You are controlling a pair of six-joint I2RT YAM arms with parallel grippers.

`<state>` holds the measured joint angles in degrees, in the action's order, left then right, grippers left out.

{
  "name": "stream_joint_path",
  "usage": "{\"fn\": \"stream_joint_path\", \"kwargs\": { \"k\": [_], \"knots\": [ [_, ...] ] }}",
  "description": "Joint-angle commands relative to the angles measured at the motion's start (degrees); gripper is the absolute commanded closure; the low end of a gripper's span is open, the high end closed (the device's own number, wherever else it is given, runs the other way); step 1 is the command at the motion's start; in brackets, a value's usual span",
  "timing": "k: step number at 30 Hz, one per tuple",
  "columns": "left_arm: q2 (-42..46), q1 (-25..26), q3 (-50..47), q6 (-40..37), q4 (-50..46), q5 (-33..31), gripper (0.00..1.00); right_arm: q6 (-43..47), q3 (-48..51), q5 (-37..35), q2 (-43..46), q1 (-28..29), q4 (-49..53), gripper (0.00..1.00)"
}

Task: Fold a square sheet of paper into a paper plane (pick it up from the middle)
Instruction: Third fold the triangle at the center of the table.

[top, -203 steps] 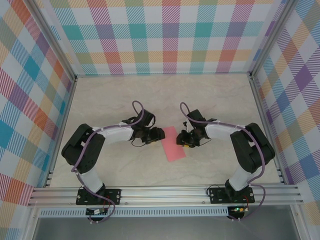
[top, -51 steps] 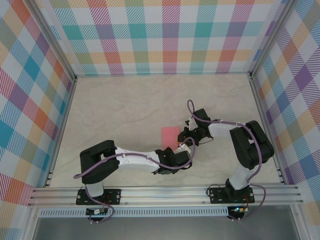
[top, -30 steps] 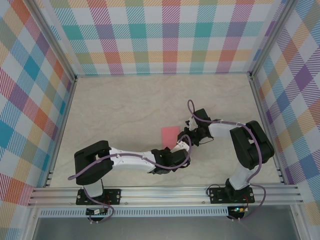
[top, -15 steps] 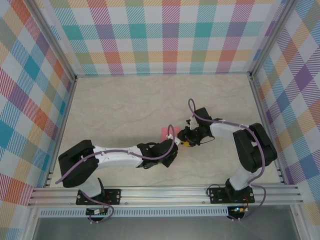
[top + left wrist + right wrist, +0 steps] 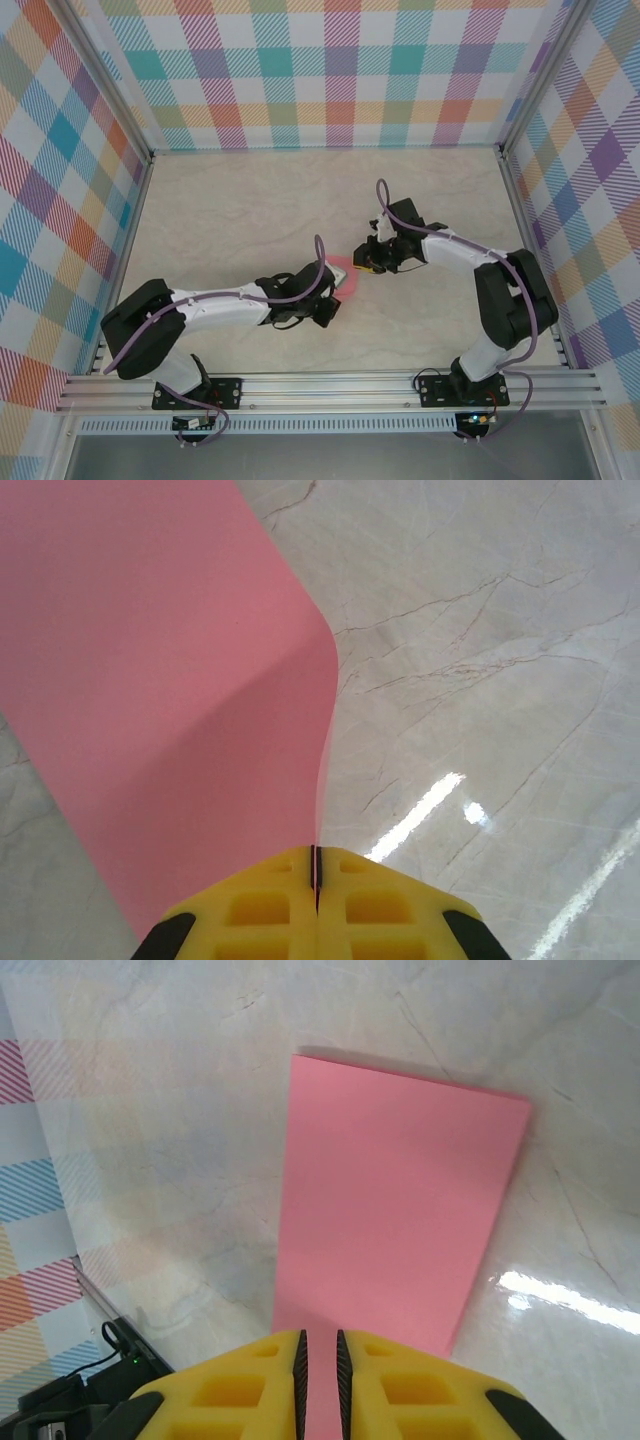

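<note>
The left tool (image 5: pixel 316 880) is clamped on a raised edge of the oblong sheet of paper (image 5: pixel 150 680), which lies on the counter (image 5: pixel 480 630) between the 2 arms. The right tool (image 5: pixel 318 1360), jaws a slit apart and grip unclear, faces along the sheet's long axis.

The left arm (image 5: pixel 225 305) and the right arm (image 5: pixel 455 250) share one build: white shells on the long links and bulky black housings at the joints. Each stands on a black base plate (image 5: pixel 197 390) at the near edge of the surface. A purple cable (image 5: pixel 319 255) loops loosely along each. The left pincer (image 5: pixel 316 852) and right pincer (image 5: pixel 320 1338) carry bright yellow fingers (image 5: pixel 255 912) moulded with rounded rectangular pockets, with black shoulders behind.
</note>
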<state>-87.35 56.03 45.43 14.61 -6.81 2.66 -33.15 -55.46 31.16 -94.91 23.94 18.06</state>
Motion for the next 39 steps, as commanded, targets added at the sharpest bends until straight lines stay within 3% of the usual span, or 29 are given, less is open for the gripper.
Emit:
{"fn": "stream_joint_path", "kwargs": {
  "k": [1,8,17,39],
  "knots": [
    [1.39,-1.91,-0.85,1.10,1.94,6.21,1.00,2.10,-3.06,3.47,-4.23,-0.06,0.95,0.83],
    [1.15,-4.41,-1.25,1.52,2.28,10.38,1.00,3.86,-8.69,3.49,-12.40,1.41,2.48,0.84],
    [-0.22,-7.10,-1.60,1.90,2.30,13.19,1.00,6.68,-12.36,-1.52,-18.81,2.73,6.24,0.85],
    [-5.72,-12.82,0.54,0.09,1.15,16.86,1.00,8.76,-11.69,-4.33,-20.22,3.30,7.88,0.87]
  ]
}}
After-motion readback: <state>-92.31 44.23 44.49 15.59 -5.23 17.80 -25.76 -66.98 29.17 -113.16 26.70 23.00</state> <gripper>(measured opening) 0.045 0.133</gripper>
